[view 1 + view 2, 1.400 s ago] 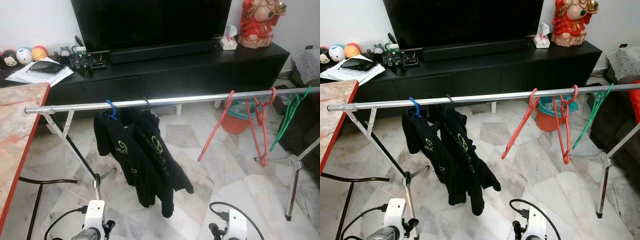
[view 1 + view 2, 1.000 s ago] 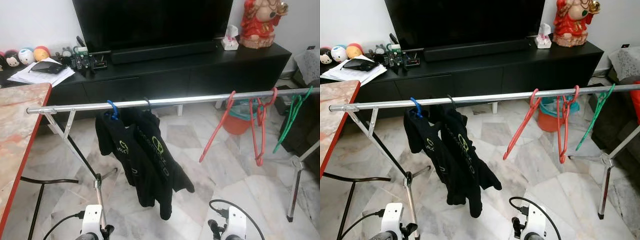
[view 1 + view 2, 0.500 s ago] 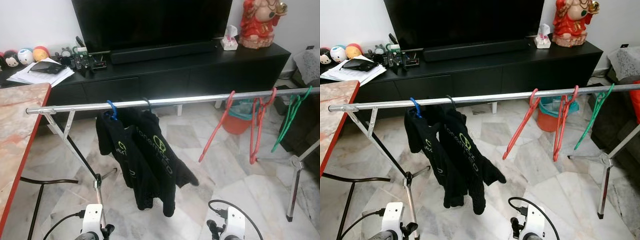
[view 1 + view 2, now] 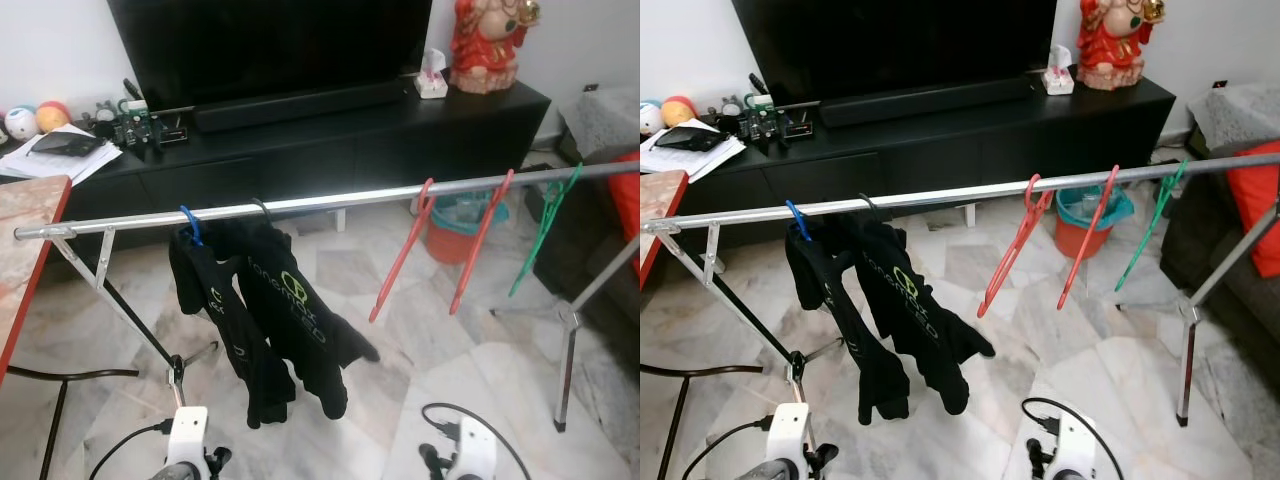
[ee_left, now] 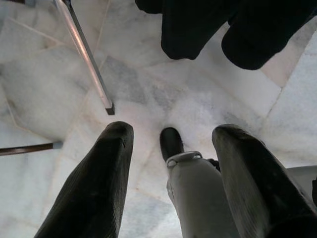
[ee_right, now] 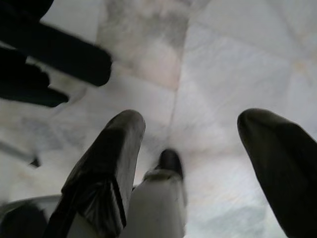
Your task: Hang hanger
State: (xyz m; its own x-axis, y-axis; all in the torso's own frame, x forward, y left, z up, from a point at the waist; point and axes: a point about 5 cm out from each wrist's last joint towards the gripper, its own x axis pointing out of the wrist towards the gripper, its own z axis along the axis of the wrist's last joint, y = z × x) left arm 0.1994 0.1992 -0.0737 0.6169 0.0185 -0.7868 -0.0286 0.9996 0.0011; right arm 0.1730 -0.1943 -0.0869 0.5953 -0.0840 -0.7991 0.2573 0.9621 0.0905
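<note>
Our left gripper [image 5: 171, 136] hangs low with its two black fingers spread apart over pale marble floor [image 5: 44, 89]; between them we see our own silver leg and dark foot. Our right gripper [image 6: 190, 124] also hangs with its fingers spread wide, empty, but its wrist view is blurred, so the dark shapes at ten o'clock there are hard to name. In the eye views only the white wrist housings and cables of both arms poke in at six o'clock, cut off by the frame.

Ahead, a chrome clothes rail [image 4: 300, 203] runs from nine o'clock to three o'clock on slanted metal legs. A black garment with a green logo [image 4: 265, 310] droops from a blue hanger hook [image 4: 190, 224] at about ten o'clock; the hanger body is hidden inside the cloth. Toward two o'clock hang two bare red plastic hangers [image 4: 400, 255], both tilted, and a green hanger [image 4: 543, 230] near the rail's far end.

Behind the rail stands a black TV console [image 4: 330, 140] with a dark screen, a red figurine [image 4: 485, 45] and a tissue box [image 4: 431, 80]. A teal-rimmed orange bucket [image 4: 450, 228] sits half hidden behind the hangers. A red-edged marble tabletop [image 4: 25, 260] is cut off at nine o'clock.
</note>
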